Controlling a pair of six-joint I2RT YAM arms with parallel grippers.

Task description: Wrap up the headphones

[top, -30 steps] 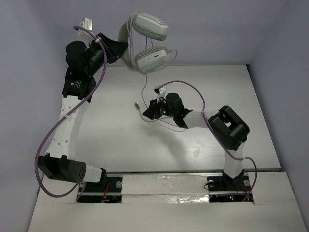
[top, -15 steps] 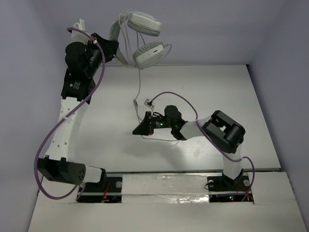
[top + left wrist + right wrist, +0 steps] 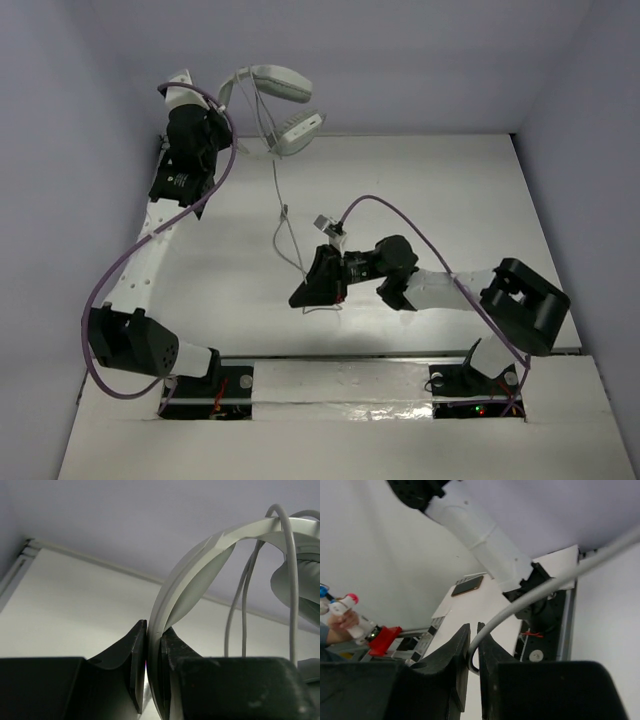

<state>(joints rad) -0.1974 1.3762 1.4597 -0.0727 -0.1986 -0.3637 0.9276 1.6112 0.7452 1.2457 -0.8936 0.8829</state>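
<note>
While the overhead view places one pair of white over-ear headphones with two earcups aloft at upper left, only the left wrist view shows the left gripper clenched on their headband. The right wrist view shows the right gripper pinching their single thin grey cable.

A white table lies between pale lilac-grey walls. In the right wrist view, a dark flat rectangle lies on a white surface, and a red block sits on a metal frame near the left edge.
</note>
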